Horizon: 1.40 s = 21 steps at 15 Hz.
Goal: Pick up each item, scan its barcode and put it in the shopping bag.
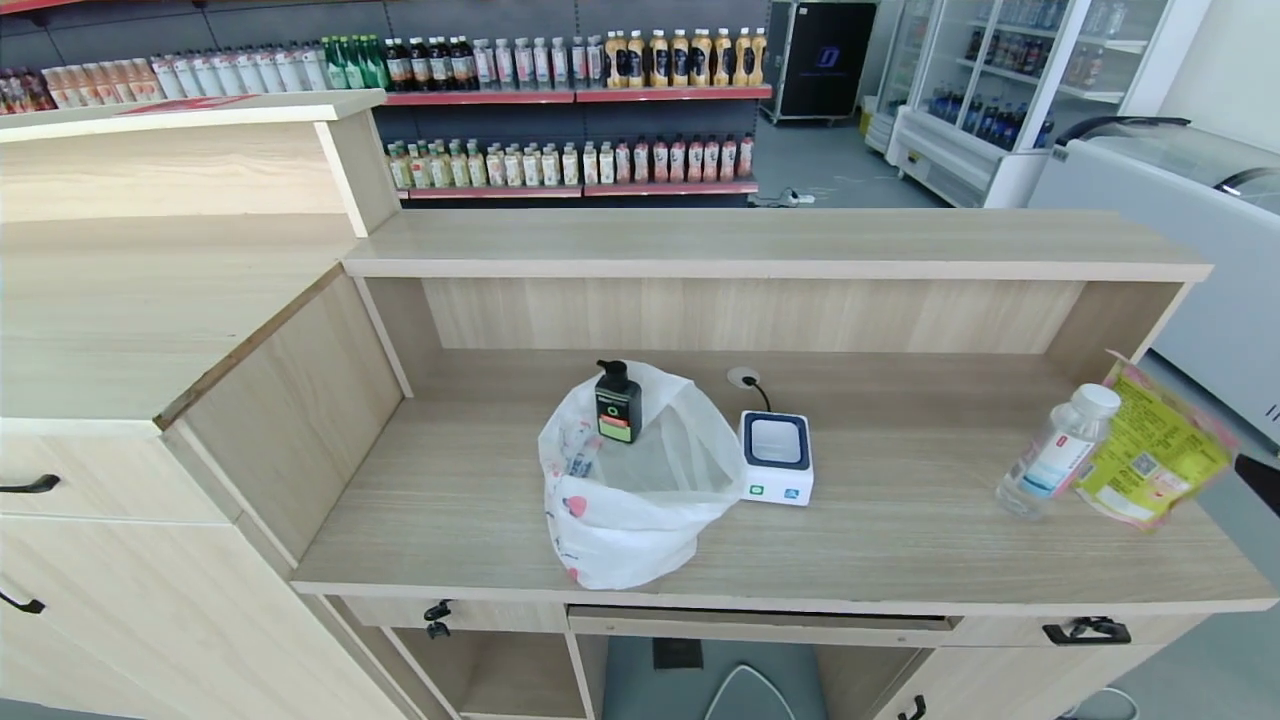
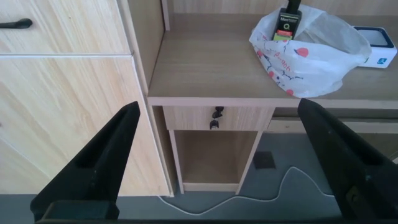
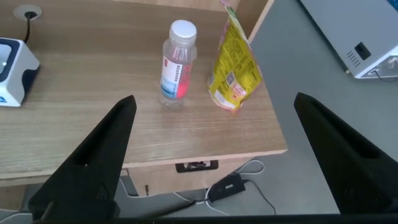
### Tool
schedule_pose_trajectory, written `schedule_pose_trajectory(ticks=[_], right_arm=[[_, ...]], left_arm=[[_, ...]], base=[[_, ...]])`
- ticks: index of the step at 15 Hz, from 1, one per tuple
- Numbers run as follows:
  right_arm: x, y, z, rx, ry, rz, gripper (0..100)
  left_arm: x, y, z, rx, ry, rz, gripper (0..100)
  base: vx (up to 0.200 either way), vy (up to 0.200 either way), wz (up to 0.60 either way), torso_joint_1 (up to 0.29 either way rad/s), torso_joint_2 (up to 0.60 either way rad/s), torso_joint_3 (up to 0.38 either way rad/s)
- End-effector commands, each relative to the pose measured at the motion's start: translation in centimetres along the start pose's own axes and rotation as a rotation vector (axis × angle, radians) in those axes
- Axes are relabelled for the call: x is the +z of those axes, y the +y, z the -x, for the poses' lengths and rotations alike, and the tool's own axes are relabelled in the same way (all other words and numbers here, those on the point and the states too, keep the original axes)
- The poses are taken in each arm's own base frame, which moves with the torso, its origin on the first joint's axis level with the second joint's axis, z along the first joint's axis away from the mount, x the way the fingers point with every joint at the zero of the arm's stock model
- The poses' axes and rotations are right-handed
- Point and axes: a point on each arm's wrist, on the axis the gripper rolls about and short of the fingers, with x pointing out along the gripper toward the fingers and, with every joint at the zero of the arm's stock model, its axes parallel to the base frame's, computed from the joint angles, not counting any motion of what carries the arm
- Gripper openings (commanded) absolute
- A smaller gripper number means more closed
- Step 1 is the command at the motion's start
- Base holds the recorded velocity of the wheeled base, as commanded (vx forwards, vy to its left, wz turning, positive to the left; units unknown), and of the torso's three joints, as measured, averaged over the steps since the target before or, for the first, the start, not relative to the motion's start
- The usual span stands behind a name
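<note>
Both my grippers are spread wide and hold nothing; the left gripper (image 2: 217,107) hangs high before the light wooden counter (image 1: 900,540), and the right gripper (image 3: 214,98) is above its edge, on the right of the white box-shaped barcode scanner (image 1: 776,457). The thin white plastic shopping bag (image 1: 620,500) lies just left of the scanner, and a black pump bottle (image 1: 618,403) seems to stand inside it. The clear plastic water bottle with a white cap (image 1: 1058,452) stands well right of the scanner, with the yellow-green snack pouch (image 1: 1160,450) just beyond it. I judge the bottle comes next; I should close on its body below the cap, keep it upright, and not push the pouch. In the head view the two overlap; the right wrist view shows a gap between them.
</note>
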Motion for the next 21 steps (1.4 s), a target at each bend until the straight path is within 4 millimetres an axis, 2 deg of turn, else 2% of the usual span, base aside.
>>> schedule_pose_trajectory(ticks=[1, 7, 11, 12, 13, 14, 18, 21], right_arm=[[-1.8, -0.9, -2.3, -0.014, 0.08, -0.03, 100], [-2.0, -2.7, -4.6, -0.075, 0.085, -0.037, 100], [-3.8, -2.8, -6.2, -0.083, 0.126, -0.058, 100], [-4.6, -3.2, -7.5, -0.09, 0.119, -0.056, 100], [-4.7, -3.3, -7.7, -0.091, 0.116, -0.053, 100], [-5.9, -3.5, -9.1, -0.087, 0.127, -0.057, 100], [-8.2, -3.9, -11.9, -0.075, 0.157, -0.06, 100], [-8.2, -3.7, -14.3, -0.044, 0.133, -0.034, 100]], left_arm=[[0.0, 0.0, 0.0, 0.0, 0.001, 0.001, 100], [0.0, 0.0, 0.0, 0.0, 0.001, -0.001, 100], [0.0, 0.0, 0.0, 0.0, 0.001, -0.001, 100], [0.0, 0.0, 0.0, 0.0, 0.001, -0.001, 100], [0.0, 0.0, 0.0, 0.0, 0.001, -0.001, 100], [0.0, 0.0, 0.0, 0.0, 0.001, -0.001, 100], [0.0, 0.0, 0.0, 0.0, 0.001, -0.001, 100], [0.0, 0.0, 0.0, 0.0, 0.001, -0.001, 100]], base=[[0.0, 0.0, 0.0, 0.0, 0.0, 0.0], [0.0, 0.0, 0.0, 0.0, 0.0, 0.0], [0.0, 0.0, 0.0, 0.0, 0.0, 0.0], [0.0, 0.0, 0.0, 0.0, 0.0, 0.0], [0.0, 0.0, 0.0, 0.0, 0.0, 0.0], [0.0, 0.0, 0.0, 0.0, 0.0, 0.0], [0.0, 0.0, 0.0, 0.0, 0.0, 0.0], [0.0, 0.0, 0.0, 0.0, 0.0, 0.0]])
